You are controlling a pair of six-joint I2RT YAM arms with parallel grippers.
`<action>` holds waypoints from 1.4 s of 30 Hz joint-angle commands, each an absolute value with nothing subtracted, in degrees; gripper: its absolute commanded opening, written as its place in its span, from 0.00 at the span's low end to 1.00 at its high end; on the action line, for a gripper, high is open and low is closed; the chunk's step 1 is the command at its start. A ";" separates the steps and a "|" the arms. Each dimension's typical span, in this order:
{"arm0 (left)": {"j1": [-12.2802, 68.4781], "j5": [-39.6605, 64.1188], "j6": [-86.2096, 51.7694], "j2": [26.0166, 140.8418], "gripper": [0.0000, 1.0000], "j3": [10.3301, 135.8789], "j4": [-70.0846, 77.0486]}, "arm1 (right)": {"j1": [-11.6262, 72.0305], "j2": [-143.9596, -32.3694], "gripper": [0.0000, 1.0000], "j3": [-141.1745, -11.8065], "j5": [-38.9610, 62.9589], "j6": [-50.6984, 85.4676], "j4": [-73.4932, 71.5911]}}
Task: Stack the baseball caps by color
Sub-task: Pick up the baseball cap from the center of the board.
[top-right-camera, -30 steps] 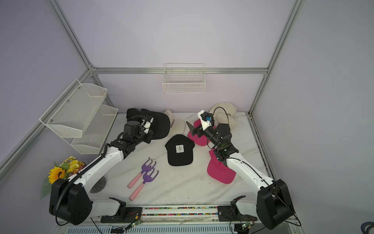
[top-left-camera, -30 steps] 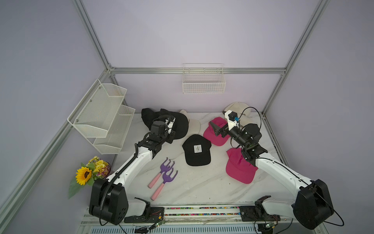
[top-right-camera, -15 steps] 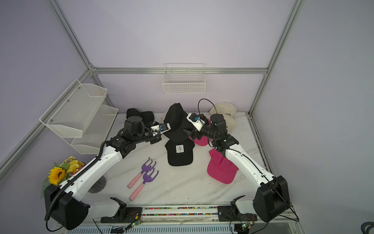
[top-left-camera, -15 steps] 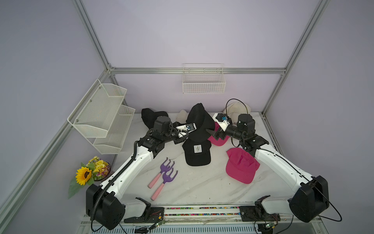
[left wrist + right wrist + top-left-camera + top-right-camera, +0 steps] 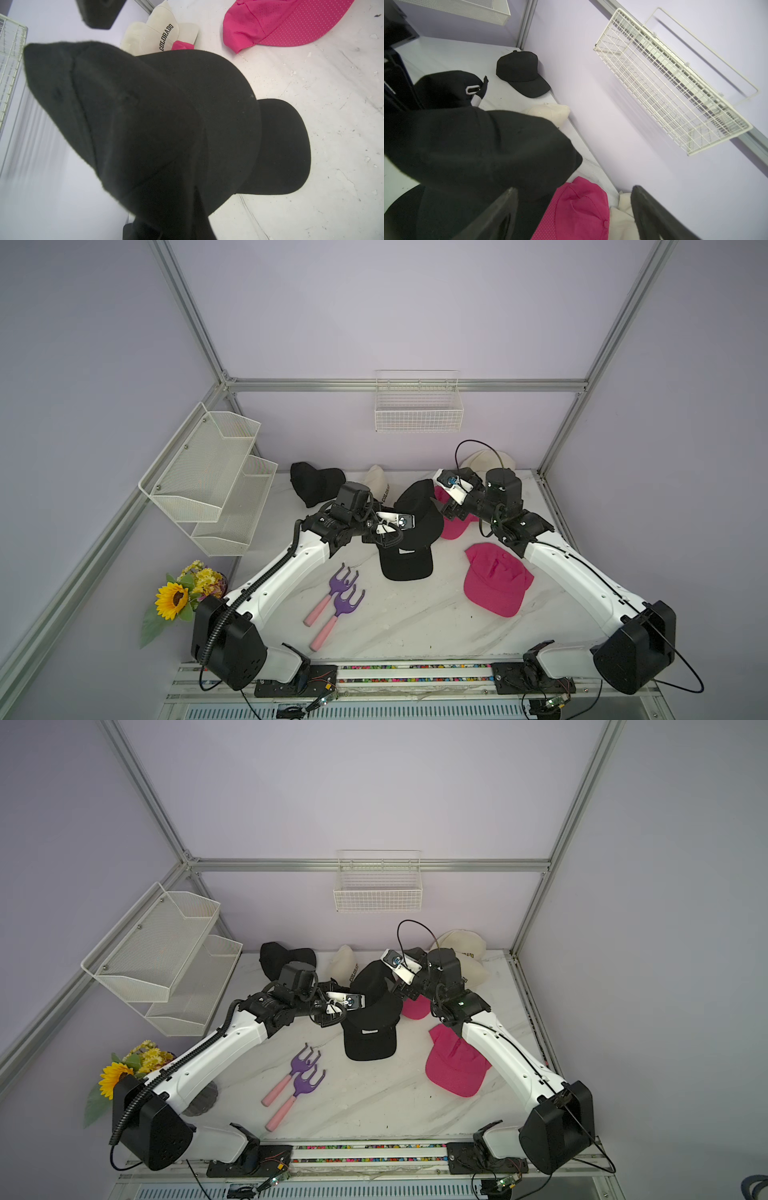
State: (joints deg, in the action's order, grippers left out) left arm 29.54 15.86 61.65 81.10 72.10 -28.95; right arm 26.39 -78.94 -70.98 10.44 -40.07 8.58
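Nearest the front edge of the table (image 5: 415, 626) lie two garden forks (image 5: 332, 601), purple with pink handles, side by side. A bunch of flowers (image 5: 178, 597) stands off the table's left front corner. On the right a pink cap (image 5: 494, 580) lies flat, just beside the right arm's forearm. In the middle a black cap (image 5: 407, 566) with a white label rests on the table.

Directly above it hangs the lifted black cap (image 5: 417, 506), which hides the lower one's crown. In the left wrist view only the lower brim pokes out beneath. Just behind, a second pink cap (image 5: 453, 529) lies partly covered by the lifted one and the right gripper.

Along the back wall sit a third black cap (image 5: 316, 485) and a cream cap (image 5: 380, 487). In the right corner are more cream caps (image 5: 459, 946) lettered COLORADO. A mesh shelf (image 5: 212, 477) hangs on the left wall and a wire basket (image 5: 417, 406) on the back wall.

The left gripper (image 5: 392, 533) reaches in from the left, clamped on the lifted black cap, its fingers buried in the cloth. The right gripper (image 5: 574, 188) comes from the right with its jaws spread wide, gripping none of the caps. One finger (image 5: 500, 214) sits close against the lifted cap's cloth, though whether it touches I cannot tell.
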 commanded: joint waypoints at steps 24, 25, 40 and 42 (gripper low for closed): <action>30.06 16.72 72.10 85.61 0.00 81.72 -34.28 | 33.75 -77.17 0.83 -70.10 18.62 -48.77 19.47; 29.96 17.18 72.13 85.61 0.00 81.79 -34.34 | 33.78 -76.83 0.83 -69.39 18.55 -48.61 19.11; 30.15 29.71 70.10 81.71 0.00 79.26 -33.14 | 33.59 -77.65 0.05 -65.25 19.22 -49.06 10.18; 30.06 29.47 68.89 81.42 0.00 78.08 -30.76 | 33.10 -76.66 0.00 -64.18 20.23 -48.42 9.35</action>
State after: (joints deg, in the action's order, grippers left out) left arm 29.52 21.67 72.05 84.25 78.39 -36.58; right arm 33.50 -78.41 -65.69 18.24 -49.01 13.30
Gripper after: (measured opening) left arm 0.058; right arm 0.038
